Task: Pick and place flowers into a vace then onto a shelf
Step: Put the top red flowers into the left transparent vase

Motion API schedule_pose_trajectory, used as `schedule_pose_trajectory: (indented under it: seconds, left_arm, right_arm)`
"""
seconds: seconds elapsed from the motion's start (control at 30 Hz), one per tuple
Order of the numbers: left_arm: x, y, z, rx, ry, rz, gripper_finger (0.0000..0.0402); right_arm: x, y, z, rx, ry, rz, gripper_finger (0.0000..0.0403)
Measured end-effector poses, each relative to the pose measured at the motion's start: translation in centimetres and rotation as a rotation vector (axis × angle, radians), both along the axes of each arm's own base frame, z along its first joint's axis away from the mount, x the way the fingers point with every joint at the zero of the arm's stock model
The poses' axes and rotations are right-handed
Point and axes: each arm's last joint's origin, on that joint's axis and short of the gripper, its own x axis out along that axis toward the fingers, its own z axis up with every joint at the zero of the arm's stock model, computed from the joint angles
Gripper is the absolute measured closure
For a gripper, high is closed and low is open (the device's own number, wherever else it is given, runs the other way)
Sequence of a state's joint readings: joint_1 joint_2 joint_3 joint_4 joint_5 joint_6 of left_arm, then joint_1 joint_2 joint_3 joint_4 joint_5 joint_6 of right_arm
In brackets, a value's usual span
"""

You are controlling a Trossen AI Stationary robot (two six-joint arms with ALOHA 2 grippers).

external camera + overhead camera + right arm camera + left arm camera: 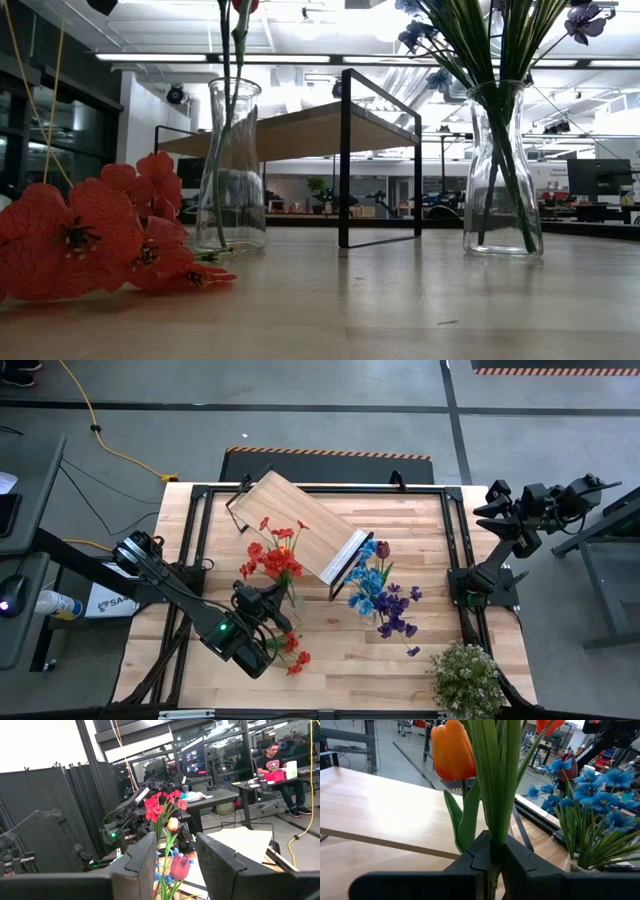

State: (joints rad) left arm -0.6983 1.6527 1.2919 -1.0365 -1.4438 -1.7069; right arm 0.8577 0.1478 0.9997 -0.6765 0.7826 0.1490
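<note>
Left gripper [490, 865] is clamped on the upright orange tulip's stem [492, 785], long axis vertical, with the shelf [300, 525] lying toward one o'clock of it.

- I work in a robotics lab or workshop hall.
- My bench [330, 660] stands on grey concrete floor [330, 430] with hazard-striped tape [330, 453].
- Glass partitions, monitors [194, 761] and desks [210, 797] fill the room.
- A person [277, 762] sits at one desk.
- Strip lights [250, 57] line the ceiling.

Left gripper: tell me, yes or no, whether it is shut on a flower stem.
Yes, the left gripper is shut on the green stem of an orange tulip.
</note>
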Motion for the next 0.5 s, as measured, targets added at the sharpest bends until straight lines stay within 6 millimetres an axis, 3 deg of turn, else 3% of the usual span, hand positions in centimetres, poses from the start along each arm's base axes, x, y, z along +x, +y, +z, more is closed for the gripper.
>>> schedule_pose_trajectory:
  seconds: [0.5]
  left_arm:
    - [0.09,-0.09,-0.04,-0.027,0.000,-0.004,0.0325]
  right_arm:
    - [0.00,0.00,0.00,0.000,0.000,0.000,0.0273]
